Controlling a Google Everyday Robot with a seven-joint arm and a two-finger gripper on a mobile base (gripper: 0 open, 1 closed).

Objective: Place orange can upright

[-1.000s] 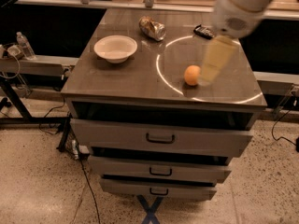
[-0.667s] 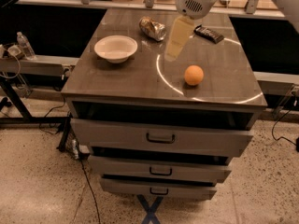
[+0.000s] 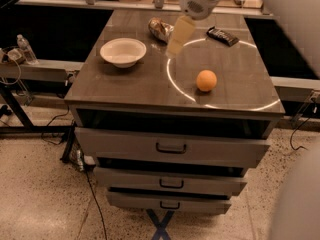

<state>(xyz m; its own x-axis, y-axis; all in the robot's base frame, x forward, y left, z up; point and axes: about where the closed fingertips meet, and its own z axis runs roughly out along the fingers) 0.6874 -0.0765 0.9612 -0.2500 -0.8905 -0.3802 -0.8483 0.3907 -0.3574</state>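
Beside orange can (image 3: 160, 29) (lying down), claw (image 3: 175, 46) shifted slightly left.

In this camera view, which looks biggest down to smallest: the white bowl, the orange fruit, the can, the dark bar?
Largest: the white bowl.
Then the orange can, orange fruit and dark bar: too alike to rank, and the can and bar lie farther back.
The gripper hovers beside the can.

Can (image 3: 160, 30) lay far back on the table (image 3: 125, 91), gripper (image 3: 176, 41) just right of it; bowl (image 3: 123, 52) left, fruit (image 3: 206, 80) near right, bar (image 3: 223, 36) far right.
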